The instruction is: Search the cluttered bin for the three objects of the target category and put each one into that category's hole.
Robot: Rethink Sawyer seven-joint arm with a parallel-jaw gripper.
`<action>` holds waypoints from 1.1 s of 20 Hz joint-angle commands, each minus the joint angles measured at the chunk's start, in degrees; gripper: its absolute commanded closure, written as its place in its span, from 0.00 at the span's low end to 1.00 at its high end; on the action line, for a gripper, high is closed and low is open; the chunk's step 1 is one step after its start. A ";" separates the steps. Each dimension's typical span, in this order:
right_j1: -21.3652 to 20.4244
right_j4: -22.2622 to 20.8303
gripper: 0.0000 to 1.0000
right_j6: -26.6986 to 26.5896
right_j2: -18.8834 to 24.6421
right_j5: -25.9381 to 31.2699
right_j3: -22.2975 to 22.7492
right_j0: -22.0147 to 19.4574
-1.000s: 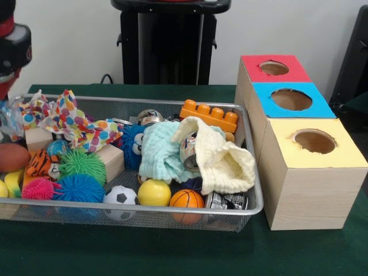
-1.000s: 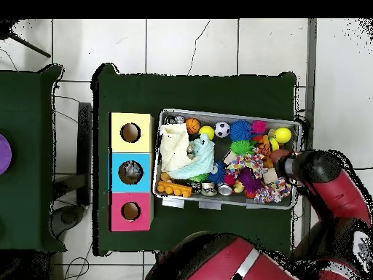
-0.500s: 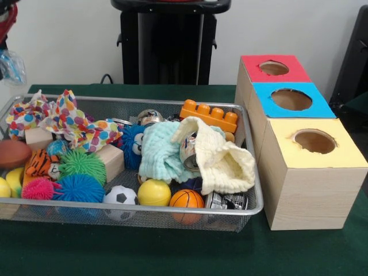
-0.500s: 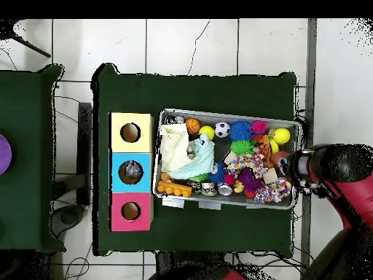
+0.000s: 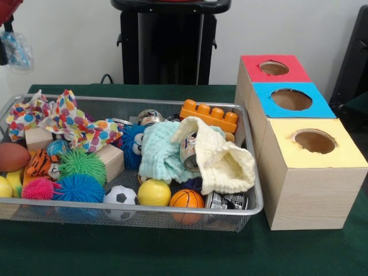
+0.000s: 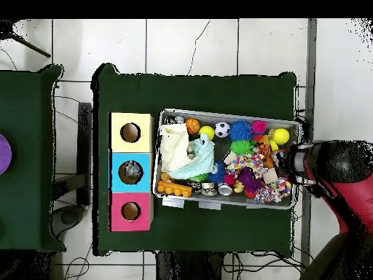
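At the top left corner of the front view my gripper (image 5: 7, 41) hangs high over the left end of the wire bin (image 5: 172, 210), shut on a crumpled clear plastic wrapper (image 5: 16, 50). From overhead the gripper (image 6: 296, 162) sits just past the bin's right rim (image 6: 294, 197). Three wooden boxes with holes stand beside the bin: red (image 5: 273, 68), blue (image 5: 291, 99) and yellow (image 5: 313, 141). Overhead, the blue box's hole (image 6: 130, 173) has something grey inside.
The bin holds crushed cans (image 5: 190, 150), a mint cloth (image 5: 161, 152), a cream cloth (image 5: 227, 164), a dotted cloth (image 5: 75, 123), an orange brick (image 5: 209, 115), a wood block (image 5: 109, 161), spiky balls (image 5: 79, 188), a soccer ball (image 5: 121, 196), a yellow ball (image 5: 154, 192) and a basketball (image 5: 186, 199).
The gripper has risen from the bin's left end, carrying the clear plastic wrapper up and slightly outward. The bin's other contents have not moved.
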 commanded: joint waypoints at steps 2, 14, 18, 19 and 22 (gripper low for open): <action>1.80 4.41 1.00 13.50 7.38 -3.51 7.70 2.61; 4.49 11.69 1.00 19.48 6.71 -6.79 9.27 7.88; 4.82 13.23 1.00 21.60 5.36 -5.34 8.82 9.81; 4.90 13.51 1.00 22.14 4.97 -4.84 8.65 10.23; 5.41 14.32 1.00 23.94 3.84 -4.24 8.14 11.56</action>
